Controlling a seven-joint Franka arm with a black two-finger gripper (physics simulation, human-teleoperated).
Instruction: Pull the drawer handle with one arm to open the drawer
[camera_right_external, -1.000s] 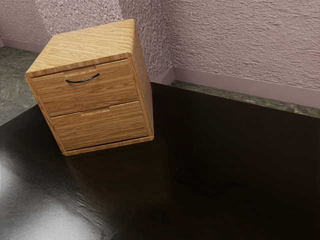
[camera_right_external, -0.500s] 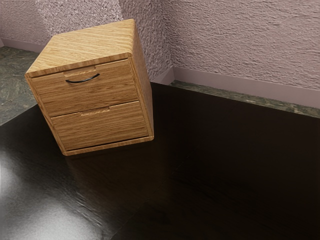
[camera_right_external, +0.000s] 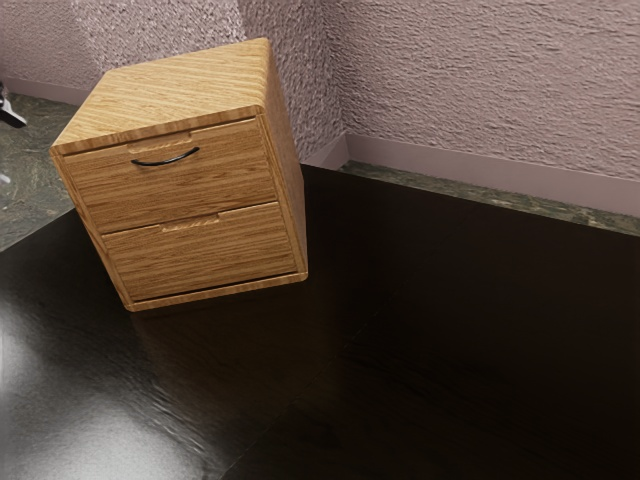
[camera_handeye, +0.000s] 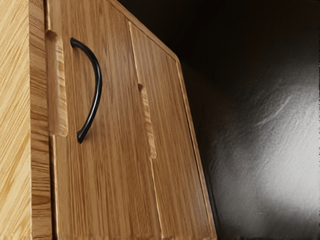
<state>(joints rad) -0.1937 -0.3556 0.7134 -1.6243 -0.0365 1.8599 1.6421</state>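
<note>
Task not started, as far as I could judge. Top drawer (camera_right_external: 170, 190) sat flush in the cabinet (camera_right_external: 190, 85), no gap around its front. Its black handle (camera_right_external: 165, 158) was untouched, and the lower drawer (camera_right_external: 200, 250) was shut too. The cabinet stood at the back corner of the dark counter (camera_right_external: 450, 350), toward the exterior view's left.

Left to do: reach the handle, grip it, pull straight out.

Pose: a black-and-white sliver of the arm (camera_right_external: 6, 108) showed at the exterior view's left edge, well apart from the cabinet side. The wrist view faced the drawer fronts with the handle near, the hand rolled so the fronts ran upright. Nothing was in contact. I couldn't tell whether the tool was released or clenched.
</note>
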